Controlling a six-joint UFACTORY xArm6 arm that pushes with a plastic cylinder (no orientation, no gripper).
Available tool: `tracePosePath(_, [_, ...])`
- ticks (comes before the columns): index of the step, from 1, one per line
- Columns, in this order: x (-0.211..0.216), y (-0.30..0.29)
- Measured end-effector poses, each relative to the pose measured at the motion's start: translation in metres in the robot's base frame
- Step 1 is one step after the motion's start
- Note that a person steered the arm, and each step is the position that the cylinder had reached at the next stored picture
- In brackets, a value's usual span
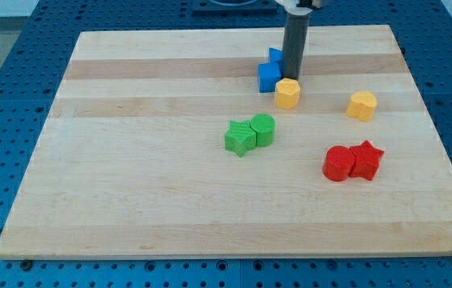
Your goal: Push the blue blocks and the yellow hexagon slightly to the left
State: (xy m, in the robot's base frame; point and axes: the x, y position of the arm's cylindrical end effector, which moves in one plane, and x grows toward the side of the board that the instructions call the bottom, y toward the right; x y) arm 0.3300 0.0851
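Note:
Two blue blocks sit together near the view's top centre: a blue cube (269,77) in front and another blue block (274,56) behind it, partly hidden by the rod. The yellow hexagon (287,94) sits just to the lower right of the cube, touching it or nearly so. My tip (292,78) stands at the right side of the blue blocks, directly above the yellow hexagon's top edge in the view, apparently touching both.
A second yellow block (362,105) lies to the right. A green star (240,138) and green cylinder (262,129) touch at centre. A red cylinder (338,163) and red star (366,159) touch at lower right. The wooden board (130,160) rests on a blue perforated table.

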Motion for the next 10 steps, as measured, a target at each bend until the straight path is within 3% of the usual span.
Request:
tracePosePath(1, [0.000, 0.020])
tracePosePath(2, [-0.002, 0.086])
tracePosePath(3, [-0.029, 0.081])
tracePosePath(4, [-0.039, 0.038])
tracePosePath(7, [-0.036, -0.006])
tracePosePath(9, [0.024, 0.053])
tracePosePath(10, [0.044, 0.035])
